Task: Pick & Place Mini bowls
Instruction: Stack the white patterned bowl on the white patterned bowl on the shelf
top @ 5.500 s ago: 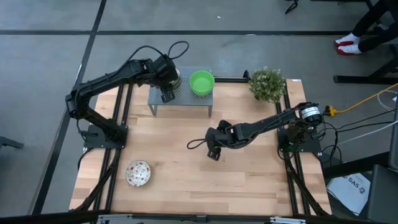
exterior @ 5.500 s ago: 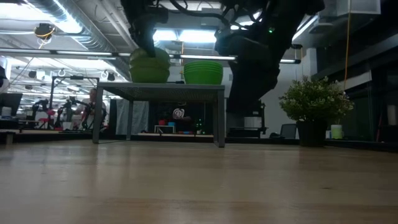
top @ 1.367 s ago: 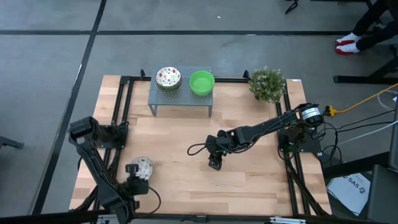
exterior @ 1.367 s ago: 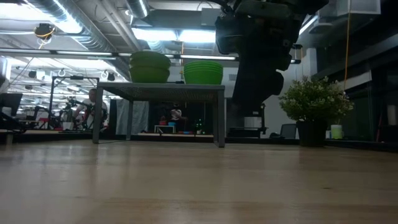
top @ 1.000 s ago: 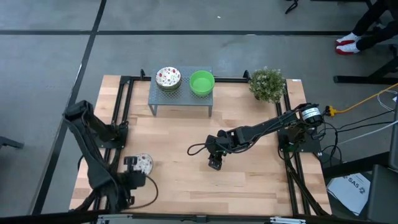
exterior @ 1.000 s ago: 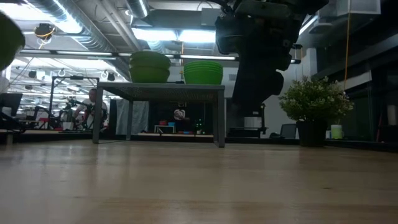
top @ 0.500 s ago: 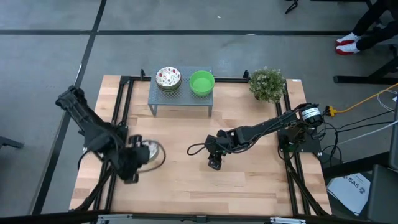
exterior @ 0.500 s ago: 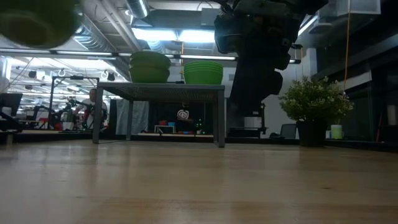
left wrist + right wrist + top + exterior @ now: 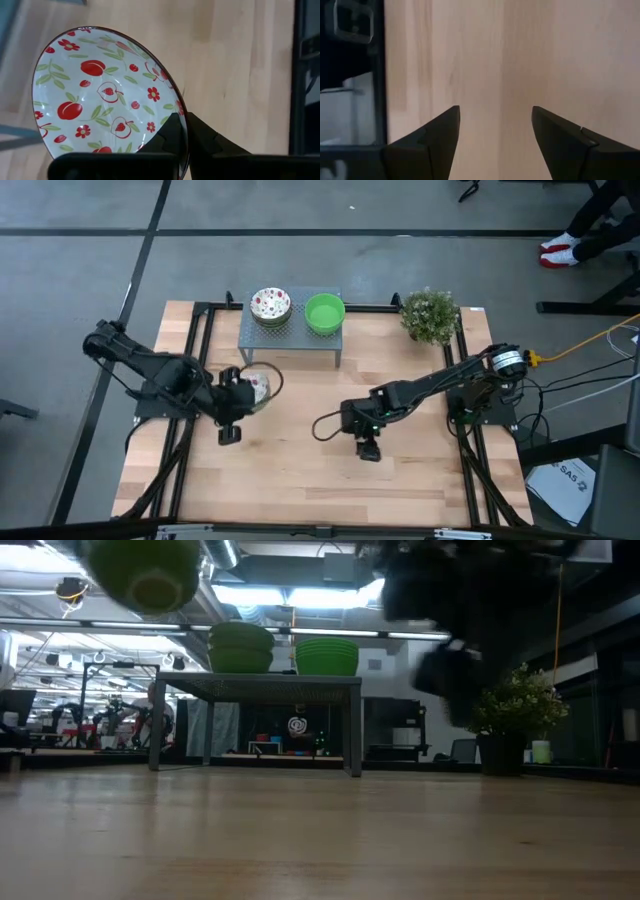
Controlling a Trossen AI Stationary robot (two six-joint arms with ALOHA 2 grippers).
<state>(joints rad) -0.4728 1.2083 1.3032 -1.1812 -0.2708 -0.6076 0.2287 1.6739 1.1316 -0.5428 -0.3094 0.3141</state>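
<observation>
Left gripper (image 9: 184, 131) clenched on the strawberry-print mini bowl's (image 9: 100, 95) rim: keep the bowl level beyond the jaws, set it squarely onto the shelf (image 9: 290, 338) stack; right gripper (image 9: 495, 130) spread, empty

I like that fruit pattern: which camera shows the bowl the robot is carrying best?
The left wrist view: the patterned bowl fills it, rim pinched by the left gripper. The high view shows it small; the low view only its green underside.

Two dark, cable-looped jointed arms
</observation>
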